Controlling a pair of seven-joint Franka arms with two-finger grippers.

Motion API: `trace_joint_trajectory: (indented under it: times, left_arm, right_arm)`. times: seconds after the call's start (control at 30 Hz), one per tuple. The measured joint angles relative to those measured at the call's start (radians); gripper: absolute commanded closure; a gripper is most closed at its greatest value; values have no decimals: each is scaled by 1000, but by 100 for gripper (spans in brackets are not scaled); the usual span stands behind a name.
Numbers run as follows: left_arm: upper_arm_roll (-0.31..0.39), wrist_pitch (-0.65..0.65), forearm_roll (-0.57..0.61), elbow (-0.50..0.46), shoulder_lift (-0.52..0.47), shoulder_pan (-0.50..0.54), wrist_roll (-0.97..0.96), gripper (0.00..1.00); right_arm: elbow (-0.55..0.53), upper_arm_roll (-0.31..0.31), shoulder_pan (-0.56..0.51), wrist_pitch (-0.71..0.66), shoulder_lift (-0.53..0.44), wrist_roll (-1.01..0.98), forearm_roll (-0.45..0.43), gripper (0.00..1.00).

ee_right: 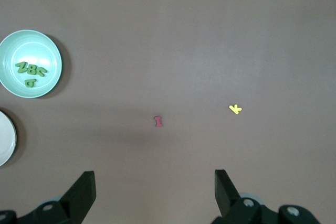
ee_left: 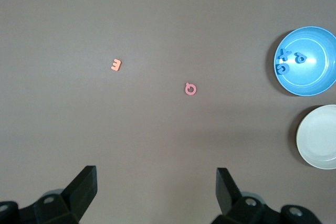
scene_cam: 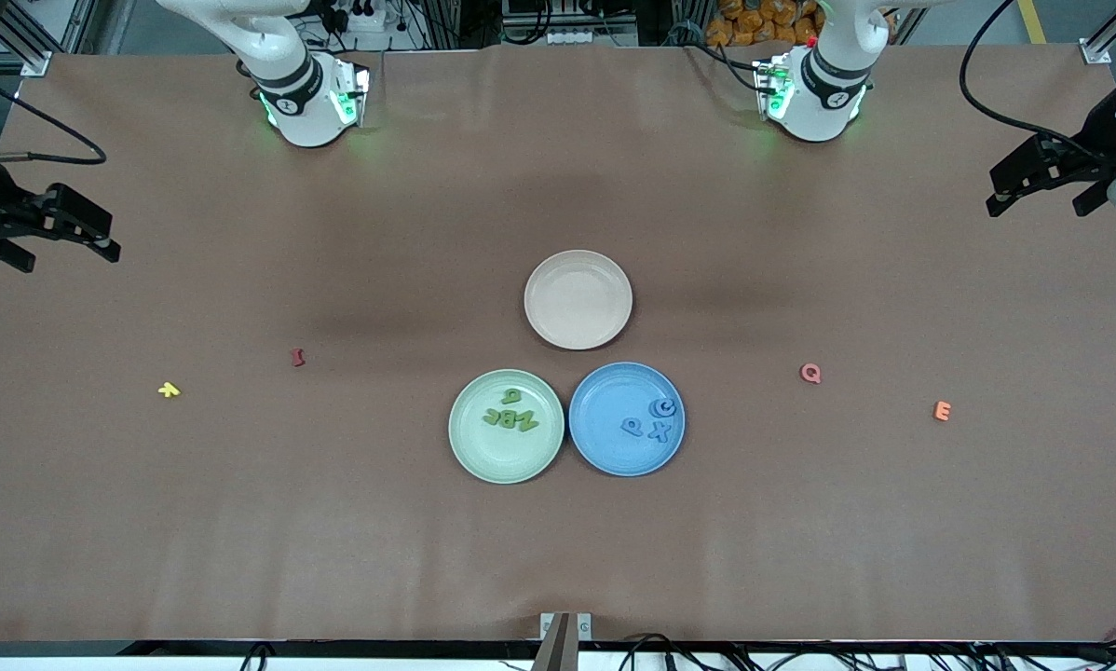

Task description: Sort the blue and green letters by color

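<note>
Green chunky toy letters (scene_cam: 511, 417) lie in the pale green round plate (scene_cam: 469, 452); blue chunky toy letters (scene_cam: 653, 419) lie in the blue round plate (scene_cam: 605, 447). Both plates sit well apart from the left gripper (scene_cam: 1042, 191) and right gripper (scene_cam: 64, 233), each waiting wide open, holding nothing. Small and stiff, probably light, they are best pinched across flat sides. Readable: Q (scene_cam: 810, 373), E (scene_cam: 942, 411).

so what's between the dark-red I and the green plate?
Nothing: bare brown table from the dark-red I to the green plate, which holds the green letters. The front view shows it; the right wrist view agrees.
</note>
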Motion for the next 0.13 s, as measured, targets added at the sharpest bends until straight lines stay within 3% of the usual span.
trace_joint_trajectory:
  times: [0.13]
  left_arm:
    - [0,0,0,0,0,2,0,0]
  right_arm:
    - [-11,0,7,-2,0,0,0,0]
